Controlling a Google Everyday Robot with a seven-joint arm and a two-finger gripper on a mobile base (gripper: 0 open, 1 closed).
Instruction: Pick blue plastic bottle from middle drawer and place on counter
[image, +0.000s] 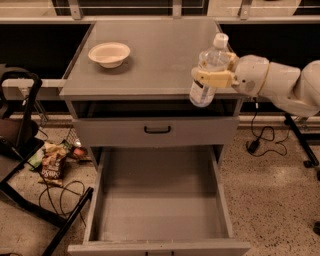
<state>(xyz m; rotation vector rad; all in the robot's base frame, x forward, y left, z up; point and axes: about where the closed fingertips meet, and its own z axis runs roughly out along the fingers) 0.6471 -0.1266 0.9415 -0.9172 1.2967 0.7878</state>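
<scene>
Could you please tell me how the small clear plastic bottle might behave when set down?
Held by the tool near the right front of the grey metal counter, the small clear plastic bottle looks light and squeezable. Tall and narrow, it may tip; on its side it could roll.

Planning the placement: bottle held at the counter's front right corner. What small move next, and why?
Probably carry the small clear plastic bottle back over the flat grey counter: the gripper holds it at the front edge, its base past the rim.
</scene>
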